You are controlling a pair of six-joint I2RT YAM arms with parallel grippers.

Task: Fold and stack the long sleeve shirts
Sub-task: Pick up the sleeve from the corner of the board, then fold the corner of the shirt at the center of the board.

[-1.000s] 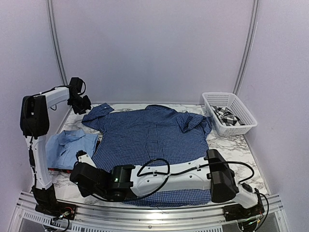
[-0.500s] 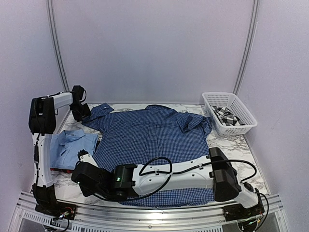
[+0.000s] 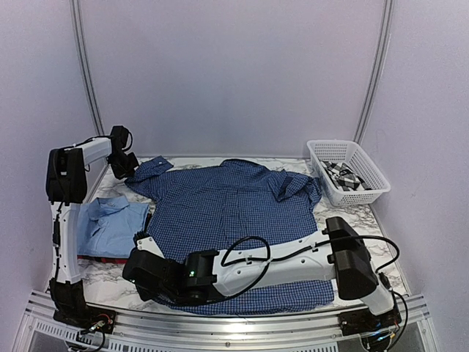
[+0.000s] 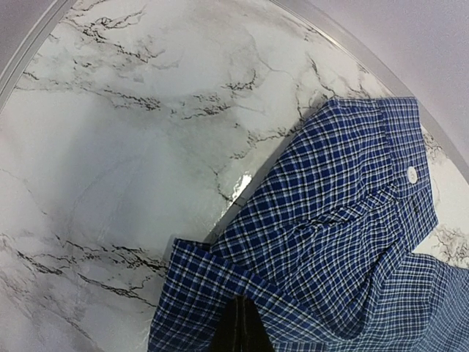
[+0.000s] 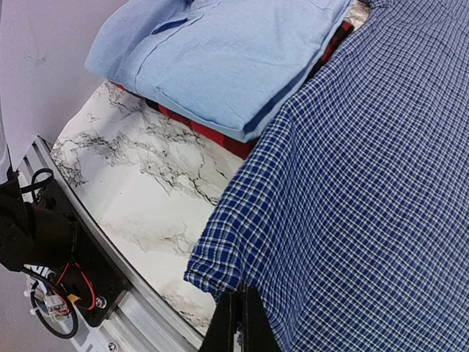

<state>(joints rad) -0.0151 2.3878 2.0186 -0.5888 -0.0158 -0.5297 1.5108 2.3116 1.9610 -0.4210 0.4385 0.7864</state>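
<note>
Navy shirt (image 3: 234, 213) lies spread flat in the middle of the table (image 4: 110, 147), long axis running near to far, hem nearest me and collar at the far side. My right gripper (image 5: 239, 317) is clamped on the hem's near-left corner. Just left, the light blue shirt (image 3: 113, 216) sits folded on the dark red shirt (image 5: 212, 136). Farther back, my left gripper (image 4: 238, 328) is pinched onto the sleeve, which points far-left. Far right, the black-and-white checked shirt (image 3: 343, 176) lies in the basket (image 3: 366, 189).

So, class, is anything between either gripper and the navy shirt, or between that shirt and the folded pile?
Nothing visible. The left gripper is shut on the navy shirt at its sleeve, the right gripper at its near hem corner. The pile lies right beside the shirt's left edge.
</note>
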